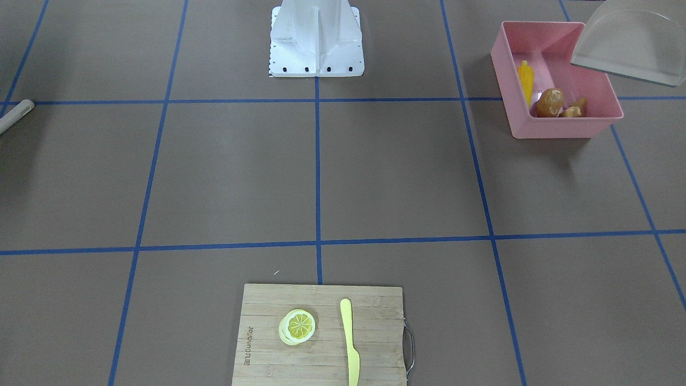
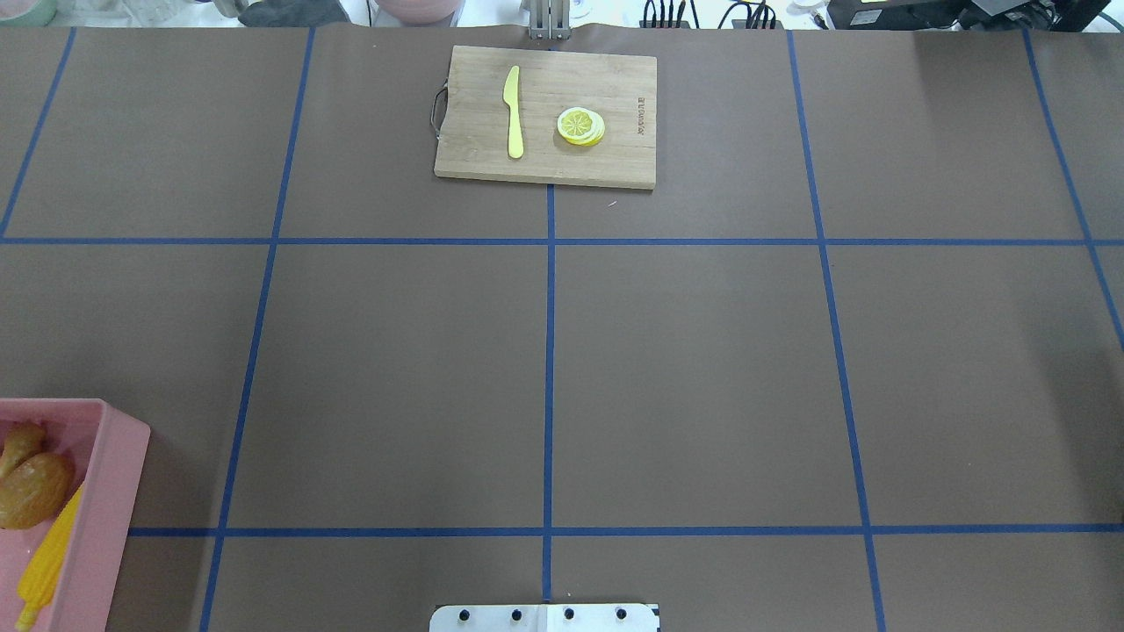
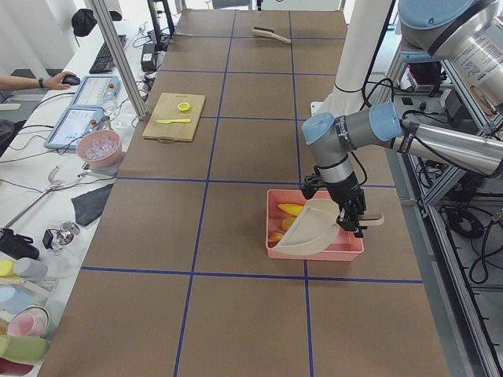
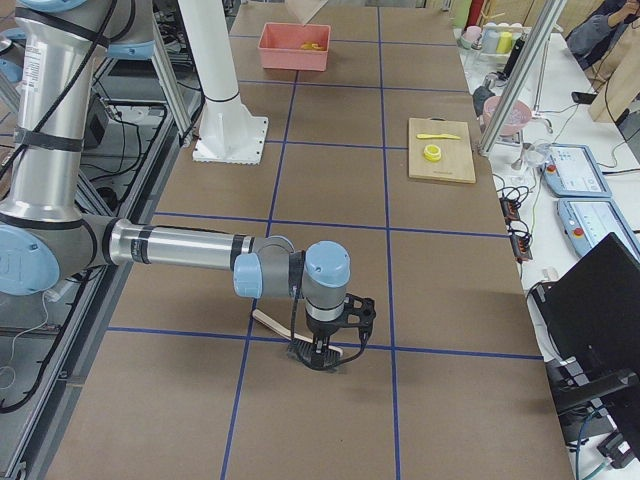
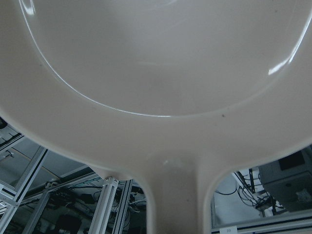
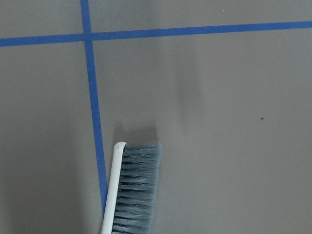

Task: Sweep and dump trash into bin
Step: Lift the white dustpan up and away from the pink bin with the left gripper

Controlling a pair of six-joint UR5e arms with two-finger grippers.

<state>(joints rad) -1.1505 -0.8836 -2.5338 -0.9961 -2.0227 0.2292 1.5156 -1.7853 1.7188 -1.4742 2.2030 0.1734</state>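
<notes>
Across the table from the robot, we see the pink bin [image 1: 557,128] at the upper right with all the trash inside: the corn cob [image 1: 526,80] against its left wall, the potato [image 1: 550,102] and the ginger root [image 1: 574,109] in the near corner. The beige dustpan [image 1: 627,45] hangs over the bin's far right corner. A brush [image 1: 13,115] pokes in at the left edge. A cutting board [image 1: 268,321] at the bottom carries a lemon slice [image 1: 297,326] and a pale knife [image 1: 349,338].

Overhead, we find the bin cut off at the lower left, and no gripper in view.

From the robot's left end, we see the left gripper [image 3: 357,222] at the dustpan's handle, the pan tilted mouth-down over the bin; we cannot tell how far its jaws are open.

From the right end, the right gripper [image 4: 322,350] points down at the brush on the table, well apart from the bin; here too we cannot tell its opening.

On the left wrist camera, the dustpan's underside fills the frame.

On the right wrist camera, we see grey bristles and a white spine beside a blue tape line [image 6: 92,97].
</notes>
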